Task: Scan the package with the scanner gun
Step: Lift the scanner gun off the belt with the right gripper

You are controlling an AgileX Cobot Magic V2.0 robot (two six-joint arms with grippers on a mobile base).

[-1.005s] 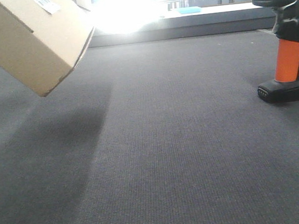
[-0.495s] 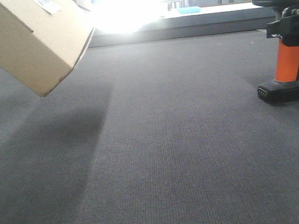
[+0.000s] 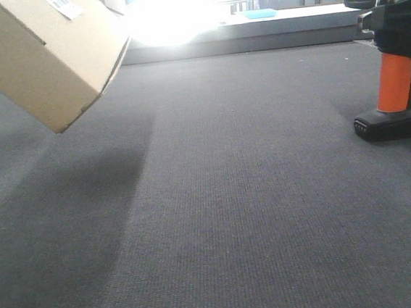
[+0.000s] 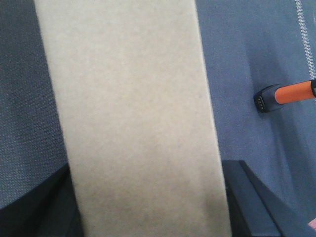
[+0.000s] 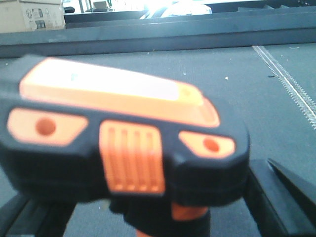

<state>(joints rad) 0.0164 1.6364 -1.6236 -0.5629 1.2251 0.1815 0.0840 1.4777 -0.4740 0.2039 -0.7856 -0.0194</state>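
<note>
A plain cardboard package (image 3: 43, 53) hangs tilted in the air at the upper left, with a white label (image 3: 62, 3) on its top face. In the left wrist view it fills the middle (image 4: 133, 123), and my left gripper (image 4: 148, 197) is shut on it, a dark finger on each side. The orange and black scanner gun (image 3: 395, 81) stands upright on its base at the right; it also shows in the left wrist view (image 4: 289, 93). My right gripper (image 3: 397, 23) is at its neck. In the right wrist view the scanner head (image 5: 128, 133) fills the frame, and my right gripper (image 5: 158, 217) is open, fingers wide on either side.
The dark grey carpet-like surface (image 3: 233, 209) spreads across the view. A raised ledge (image 3: 253, 40) runs along the far edge, with bright glare behind it. Another cardboard box (image 5: 32, 15) stands far back. A pale seam (image 5: 286, 84) runs along the right.
My right gripper has come in around the scanner's neck below its head. The scanner stays on its base. The package and left gripper have not moved.
</note>
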